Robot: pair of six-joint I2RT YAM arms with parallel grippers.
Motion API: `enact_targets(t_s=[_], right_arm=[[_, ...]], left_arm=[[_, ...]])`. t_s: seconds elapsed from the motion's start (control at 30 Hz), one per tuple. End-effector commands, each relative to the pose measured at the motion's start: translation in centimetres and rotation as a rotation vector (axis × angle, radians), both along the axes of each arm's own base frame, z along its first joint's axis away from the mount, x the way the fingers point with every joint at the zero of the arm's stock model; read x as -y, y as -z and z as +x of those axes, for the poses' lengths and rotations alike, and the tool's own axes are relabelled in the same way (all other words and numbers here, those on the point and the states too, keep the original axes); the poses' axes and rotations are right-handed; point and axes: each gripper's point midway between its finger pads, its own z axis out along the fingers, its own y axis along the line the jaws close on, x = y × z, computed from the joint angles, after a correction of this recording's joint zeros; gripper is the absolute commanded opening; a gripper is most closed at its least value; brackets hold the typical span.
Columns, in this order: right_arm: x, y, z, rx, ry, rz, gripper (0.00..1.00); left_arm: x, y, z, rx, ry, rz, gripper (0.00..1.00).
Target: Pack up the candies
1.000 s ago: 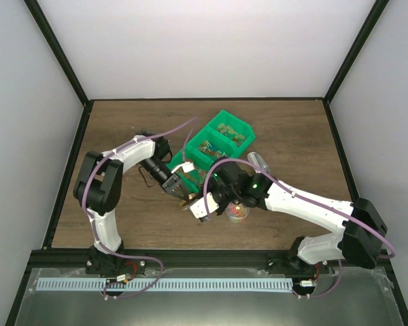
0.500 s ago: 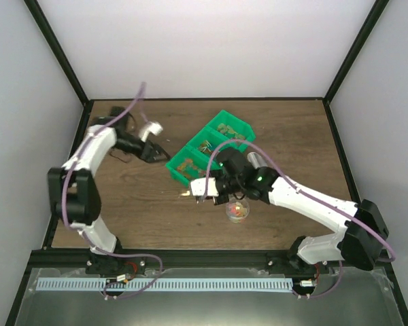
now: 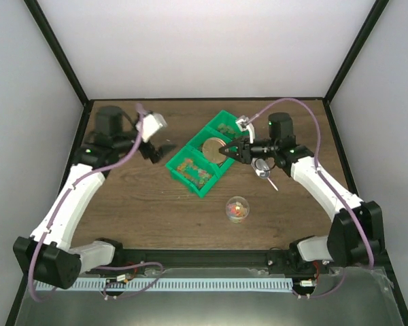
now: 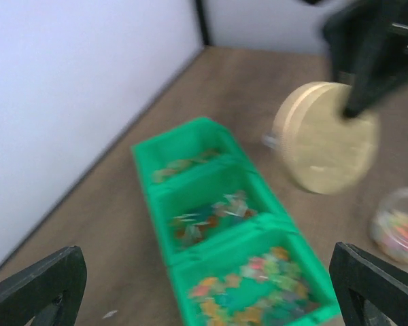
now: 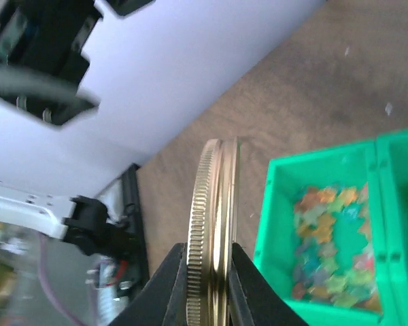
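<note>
**A:** Where does the right arm stand against the green bin (image 3: pixel 205 157)?

**B:** It stretches from its base up the right of the bin. The forearm bends inward so that the right gripper (image 3: pixel 226 151) reaches in over the bin's right wall. Its fingers (image 5: pixel 179 285) are closed on a gold lid (image 3: pixel 213 147), pinching it across the ribbed rim. The lid is held above the middle compartment. From the wrist camera it shows edge-on and upright.

**A:** And the left arm?

**B:** It is bent sharply at the elbow, the forearm running up the left side of the table (image 3: pixel 136 210), with the wrist turned toward the bin. The left gripper (image 3: pixel 160 149) hovers high above the table, to the left of the bin, without touching it. Its fingers (image 4: pixel 34 288) are spread wide at the two lower corners of the wrist view, with nothing between them.

**A:** The candies?

**B:** The candies (image 3: pixel 194 170) lie loose in the bin's compartment nearest the arm bases, in mixed orange, red, yellow and green. The other two compartments hold small pieces too, but they are too blurred to name. More coloured sweets sit in a clear round jar (image 3: pixel 236 210), which stands uncovered on the table, apart from the bin on its base-ward side.

**A:** Anything else near the bin?

**B:** A metal scoop (image 3: pixel 266 173) lies on the table to the right of the bin, under the right forearm.
</note>
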Motion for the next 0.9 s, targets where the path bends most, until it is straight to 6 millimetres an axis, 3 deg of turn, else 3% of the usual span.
enact_targets(t_s=[0.0, 0.17, 0.33, 0.57, 0.87], right_arm=[[0.6, 0.0, -2.0, -0.367, -0.133, 0.170, 0.01], [0.7, 1.8, -3.7, -0.529, -0.235, 0.194, 0.01], [0.8, 2.4, -3.9, -0.549, -0.251, 0.193, 0.01], [0.8, 2.8, -4.0, -0.560, -0.255, 0.193, 0.01], [0.9, 3.3, -4.1, -0.587, -0.241, 0.189, 0.01]], left_arm=[[4.3, 4.2, -4.3, 0.019, 0.224, 0.137, 1.00], [8.3, 6.4, -6.5, 0.038, 0.323, 0.210, 1.00], [11.5, 8.2, -8.1, 0.031, 0.390, 0.260, 1.00], [13.8, 9.3, -7.8, 0.037, 0.391, 0.303, 1.00], [15.3, 9.9, -8.1, 0.049, 0.419, 0.315, 1.00]])
